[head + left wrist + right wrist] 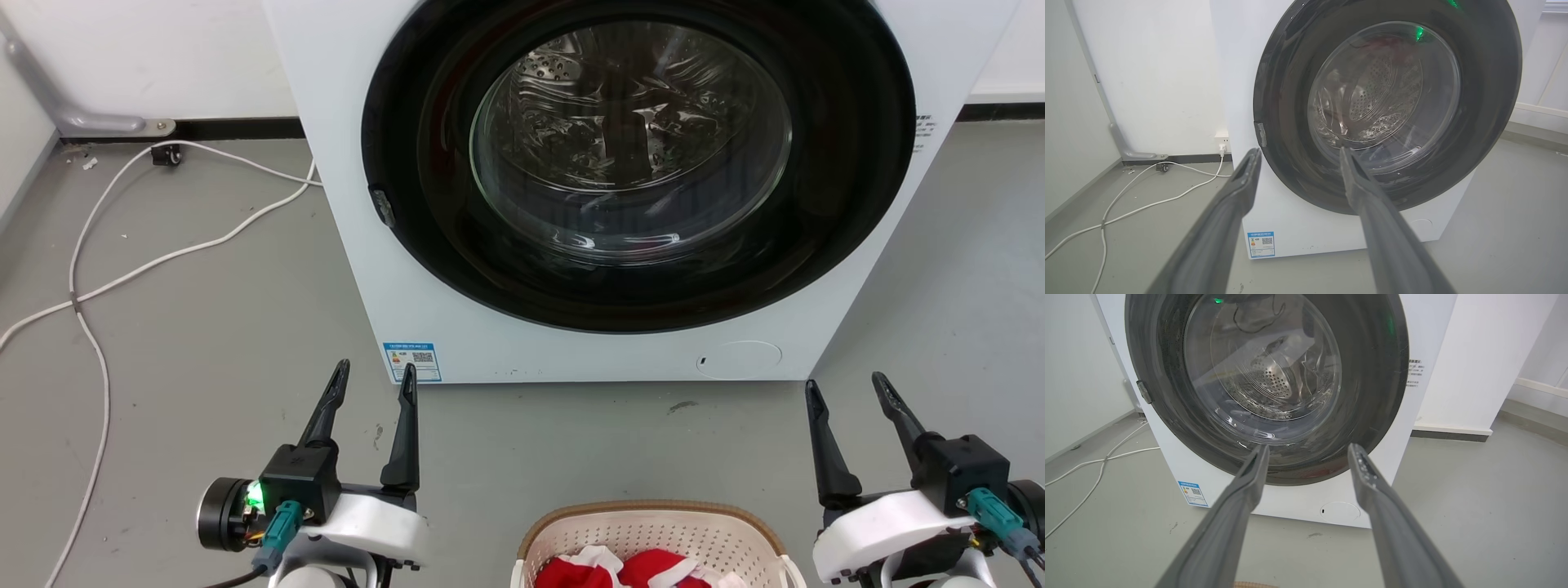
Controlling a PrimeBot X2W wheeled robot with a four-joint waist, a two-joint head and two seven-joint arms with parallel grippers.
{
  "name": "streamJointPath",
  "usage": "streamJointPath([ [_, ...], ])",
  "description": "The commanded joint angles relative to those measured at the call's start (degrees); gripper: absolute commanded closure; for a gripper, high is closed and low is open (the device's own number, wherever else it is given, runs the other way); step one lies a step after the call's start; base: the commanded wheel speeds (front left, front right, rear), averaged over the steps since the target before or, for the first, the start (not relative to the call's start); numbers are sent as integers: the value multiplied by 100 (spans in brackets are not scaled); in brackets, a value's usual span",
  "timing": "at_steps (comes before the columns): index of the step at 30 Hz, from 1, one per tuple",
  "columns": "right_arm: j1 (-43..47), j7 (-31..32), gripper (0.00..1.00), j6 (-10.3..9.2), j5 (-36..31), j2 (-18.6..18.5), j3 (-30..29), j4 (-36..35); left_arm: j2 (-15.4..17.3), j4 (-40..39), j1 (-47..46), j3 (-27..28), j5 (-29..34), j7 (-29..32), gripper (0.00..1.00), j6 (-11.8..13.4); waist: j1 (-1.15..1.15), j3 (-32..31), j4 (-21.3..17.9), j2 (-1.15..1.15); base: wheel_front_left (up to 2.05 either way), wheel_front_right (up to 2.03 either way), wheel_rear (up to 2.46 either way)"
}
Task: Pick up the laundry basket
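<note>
head view: left gripper (pixel 375 367) & right gripper (pixel 843 380) were spread wide, holding nothing, flanking laundry basket (pixel 645 508), fingers off it.

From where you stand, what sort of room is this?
Probably a laundry corner: a white front-loading washing machine with a dark round glass door, a cream perforated plastic laundry basket holding red-and-white cloth, and a white cable trailing over bare grey floor.
</note>
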Motion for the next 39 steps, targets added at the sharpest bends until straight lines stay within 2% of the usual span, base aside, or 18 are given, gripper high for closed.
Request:
streamJointPath([
  [1, -50, 9, 0, -2, 13, 26, -7, 21, -5, 3, 37, 15, 25, -26, 0, 17, 0, 7, 1, 0, 0, 0, 0],
  [9, -121, 270, 0, -2, -48, 25, -115, 141, -4, 328, -89, -105, -14, -21, 0, -17, 0, 259, -19, 0, 0, 0, 0],
  [17, -151, 760, 0, -2, 23, 22, -351, 530, -4, 1409, -296, -374, -425, -21, 0, -100, 0, 588, -96, 0, 0, 0, 0],
  [27, -411, 1461, 0, -2, 147, 15, -560, 1628, -3, 3076, -973, -957, -1129, 493, 0, -300, 0, 1075, -196, 0, 0, 0, 0],
  [39, -1237, 1864, 0, -3, 610, -218, -307, 3279, -1, 4569, -1930, -1730, -2065, 1583, 0, -588, 0, 1782, -275, 0, 0, 0, 0],
])
